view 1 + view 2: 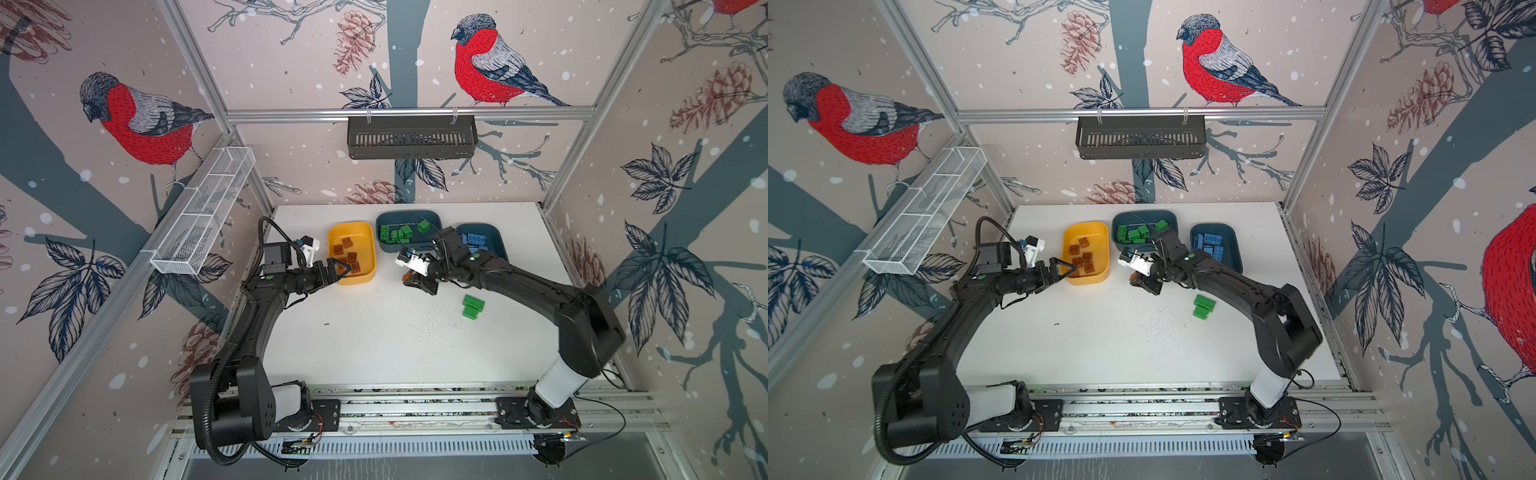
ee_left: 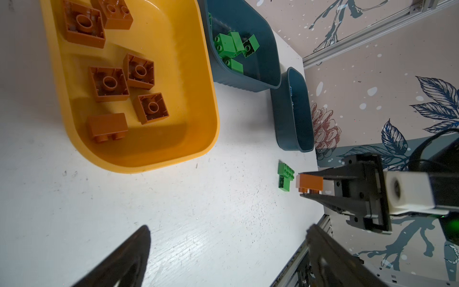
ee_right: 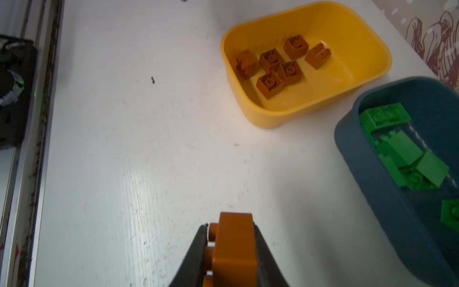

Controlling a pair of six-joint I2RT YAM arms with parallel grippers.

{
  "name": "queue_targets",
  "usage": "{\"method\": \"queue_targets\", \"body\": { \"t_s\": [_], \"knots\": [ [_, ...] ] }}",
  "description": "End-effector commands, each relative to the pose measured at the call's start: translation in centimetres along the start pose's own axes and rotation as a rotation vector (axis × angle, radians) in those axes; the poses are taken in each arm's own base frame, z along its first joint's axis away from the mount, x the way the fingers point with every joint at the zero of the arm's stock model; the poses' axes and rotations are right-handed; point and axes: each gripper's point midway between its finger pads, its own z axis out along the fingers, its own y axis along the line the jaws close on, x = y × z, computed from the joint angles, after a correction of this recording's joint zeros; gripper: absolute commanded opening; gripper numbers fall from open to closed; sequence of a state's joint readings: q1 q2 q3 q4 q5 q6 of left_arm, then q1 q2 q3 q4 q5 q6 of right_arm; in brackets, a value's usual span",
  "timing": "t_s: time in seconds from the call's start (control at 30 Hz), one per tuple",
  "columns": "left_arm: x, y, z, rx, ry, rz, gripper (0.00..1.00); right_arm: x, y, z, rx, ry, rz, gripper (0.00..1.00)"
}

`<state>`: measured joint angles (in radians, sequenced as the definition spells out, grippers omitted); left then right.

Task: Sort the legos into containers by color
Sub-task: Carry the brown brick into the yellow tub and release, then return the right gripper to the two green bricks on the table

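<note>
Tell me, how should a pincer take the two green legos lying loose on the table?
From straight above, likely. The green legos lie touching side by side, so close on one brick's free, flat end walls.

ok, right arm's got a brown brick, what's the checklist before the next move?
1. Grip: ok. The right gripper is shut on the held brick.
2. Target: ok. The yellow tub holds only six brown-orange bricks, with bare floor to spare.
3. Path to tub: cannot tell. The left gripper, open and empty, overlaps the tub's near corner in both top views; its height is unclear.
4. Table cleared: not ok. Two green bricks lie loose by the right arm.
</note>
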<state>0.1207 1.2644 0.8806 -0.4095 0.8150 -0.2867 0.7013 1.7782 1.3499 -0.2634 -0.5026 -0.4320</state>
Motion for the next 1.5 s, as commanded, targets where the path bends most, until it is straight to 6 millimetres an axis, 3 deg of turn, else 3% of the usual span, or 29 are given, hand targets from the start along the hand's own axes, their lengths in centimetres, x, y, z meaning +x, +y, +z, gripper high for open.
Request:
{"method": "queue_targets", "body": {
  "t_s": [0.0,0.2,0.47,0.53,0.63,0.8,0.9,1.03,1.3,1.47],
  "knots": [
    [-0.2,-0.1,-0.5,-0.012,-0.007,0.02,0.97,-4.7,-0.6,2.3,-0.04,-0.139,0.011,0.2],
    [-0.1,-0.1,-0.7,-0.018,-0.013,0.022,0.97,-6.9,-3.2,8.8,-0.003,-0.146,-0.007,0.2],
    [0.1,-0.2,-0.8,-0.016,-0.015,0.023,0.97,-4.9,-8.5,14.1,0.208,-0.09,-0.014,0.25],
    [0.2,0.0,-0.7,-0.017,-0.013,0.019,0.97,-4.2,-9.6,14.6,0.241,-0.071,-0.017,0.33],
    [0.2,0.0,-0.5,-0.014,-0.009,0.019,0.97,-4.5,-10.1,14.5,0.249,-0.065,-0.017,0.61],
    [0.3,0.2,-0.4,-0.015,-0.006,0.017,0.97,-6.3,-9.1,10.7,0.199,-0.098,0.0,0.71],
    [0.4,0.4,-0.2,-0.011,-0.002,0.01,0.97,-5.8,-8.1,7.5,0.176,-0.092,0.022,0.73],
    [0.6,0.6,0.0,-0.007,0.003,0.003,0.97,-2.9,-6.2,3.4,0.168,-0.023,0.045,0.76],
    [0.5,0.8,0.2,-0.01,0.009,0.0,0.97,5.3,-3.2,-5.6,0.222,0.132,0.166,0.78],
    [0.4,1.0,0.4,-0.012,0.018,-0.004,0.97,10.7,-1.3,-9.7,0.222,0.254,0.225,0.76]
  ]
}}
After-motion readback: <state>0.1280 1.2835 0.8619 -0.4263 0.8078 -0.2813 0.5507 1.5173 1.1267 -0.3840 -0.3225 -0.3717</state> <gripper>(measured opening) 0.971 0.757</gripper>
